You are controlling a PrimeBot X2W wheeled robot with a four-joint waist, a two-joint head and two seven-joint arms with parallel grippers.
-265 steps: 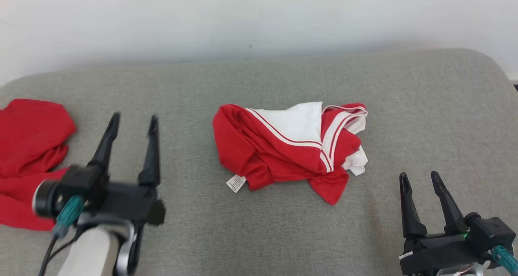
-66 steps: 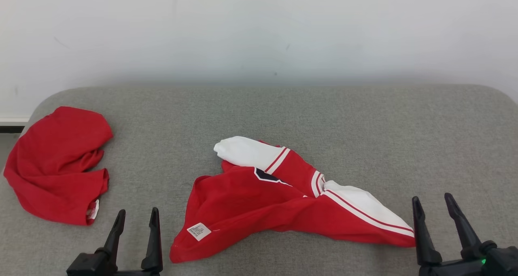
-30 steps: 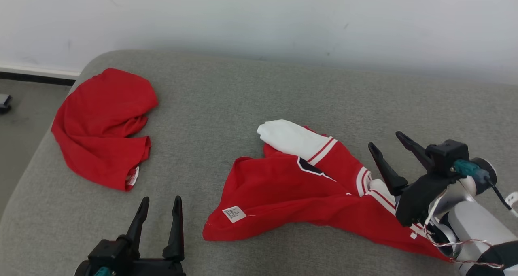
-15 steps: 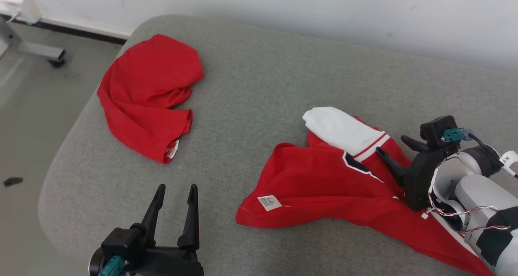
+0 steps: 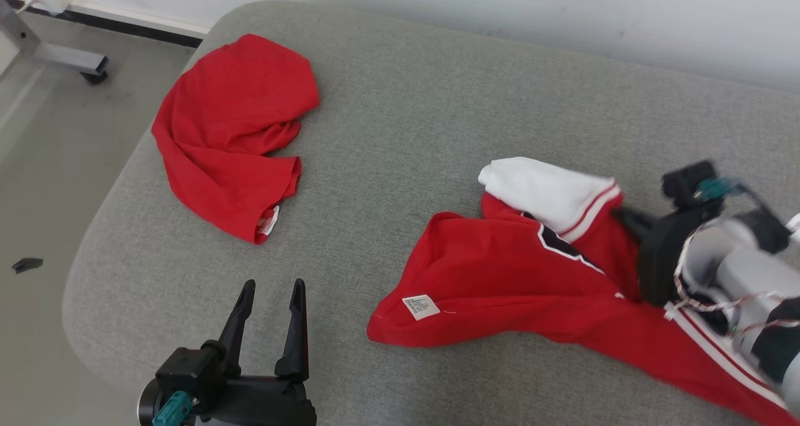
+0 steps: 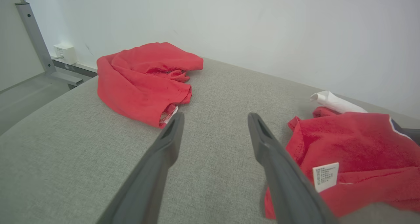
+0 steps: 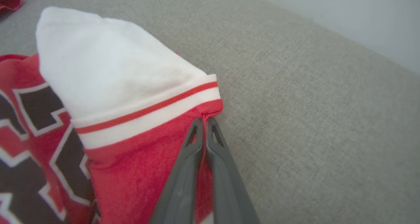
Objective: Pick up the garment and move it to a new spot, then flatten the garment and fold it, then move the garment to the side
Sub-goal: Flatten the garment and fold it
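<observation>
The garment (image 5: 500, 282), a red jersey with white and dark trim, is lying crumpled on the right half of the grey cushion (image 5: 437, 101), nearer the front edge than the wall. Its white sleeve (image 5: 544, 192) is sticking out at the far side, ending in a striped band (image 7: 147, 114) of white and red. A small white label (image 5: 420, 307) is showing at the near left corner of the red cloth, and dark block shapes edged in white are showing on the body just below the sleeve. The lower right part of the jersey is trailing off toward the bottom right corner of the head view.

The right gripper (image 7: 204, 120) is reaching in from the right with its two dark fingers pressed together, pinching a small pucker of red fabric at the sleeve's edge, just beyond the striped band. In the head view that arm is looking blurred.

The left gripper (image 5: 274, 283) is hovering over bare cushion near the front edge, to the left of the jersey, its fingers spread wide apart and gripping nothing. It is touching no cloth.

A second red garment (image 5: 231, 132), plain and bunched, is lying well apart at the cushion's far left corner. Beyond the cushion a pale wall (image 5: 437, 1) is rising, and to the left a grey floor (image 5: 37, 163) is showing, with a metal frame (image 5: 50, 51) standing on it.
</observation>
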